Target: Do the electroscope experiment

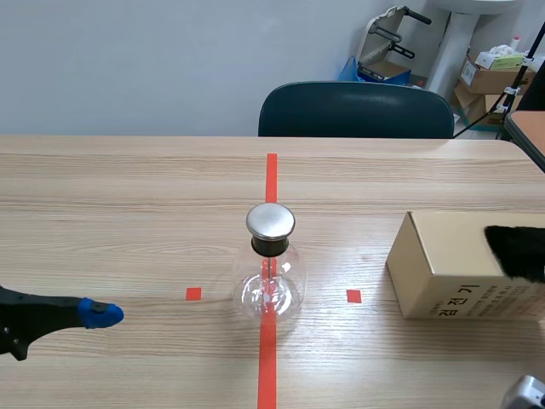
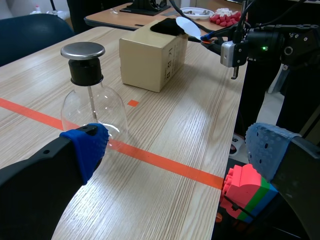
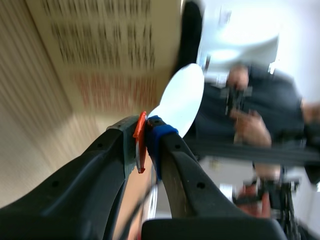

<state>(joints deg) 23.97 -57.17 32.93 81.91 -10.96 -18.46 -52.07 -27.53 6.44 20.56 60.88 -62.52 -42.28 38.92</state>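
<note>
Your left gripper [image 2: 177,150] is spread wide, low over the table [image 1: 128,196]; in the scene view only one blue-tipped finger shows. The cardboard box [image 1: 451,260] sits to the right, cut off at the edge, its print only partly readable. A black cloth [image 1: 518,251] lies on it, half out of sight. The glass flask [image 1: 271,277] stands on the red tape line at mid-table, ahead of the left gripper and apart from it. Your right gripper [image 3: 144,142] pinches the orange handle of a white paddle [image 3: 181,100] near the box.
</note>
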